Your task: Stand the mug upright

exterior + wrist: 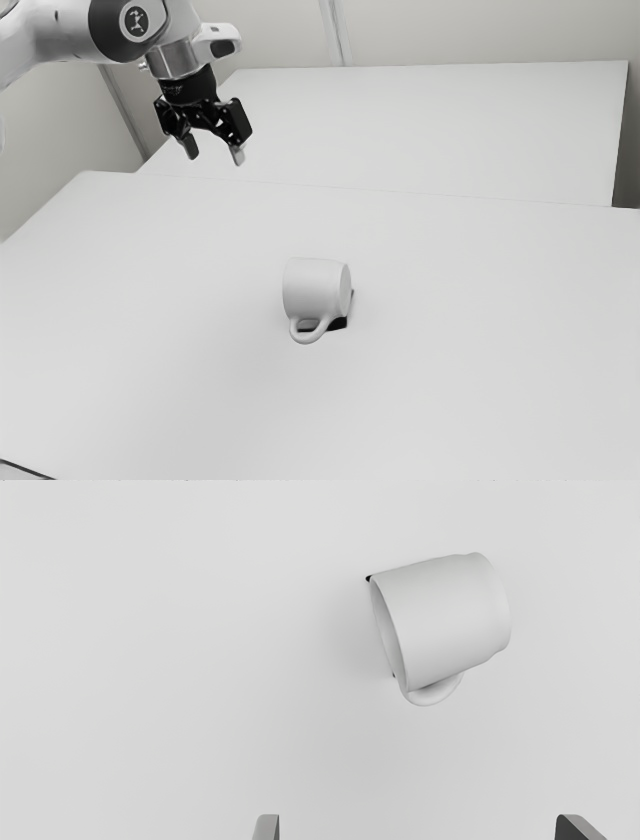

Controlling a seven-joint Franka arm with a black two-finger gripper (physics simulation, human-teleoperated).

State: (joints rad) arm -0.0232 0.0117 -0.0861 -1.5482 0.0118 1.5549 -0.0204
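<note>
My gripper [215,156] hangs high above the table at the exterior view's upper left, with its fingers spread apart and nothing between them. A white mug [314,288] lies on its side near the middle of the table, its handle toward the camera and down by the tabletop. In the wrist view the mug [442,622] shows its open mouth and, at its other end, its base; the handle [430,695] is on the lower side. Mug and fingers are well apart.
The white table [180,330] spreads around the mug. Behind it lies another white surface [420,125], with pale walls beyond. A dark edge [28,469] crosses the exterior view's lower left corner.
</note>
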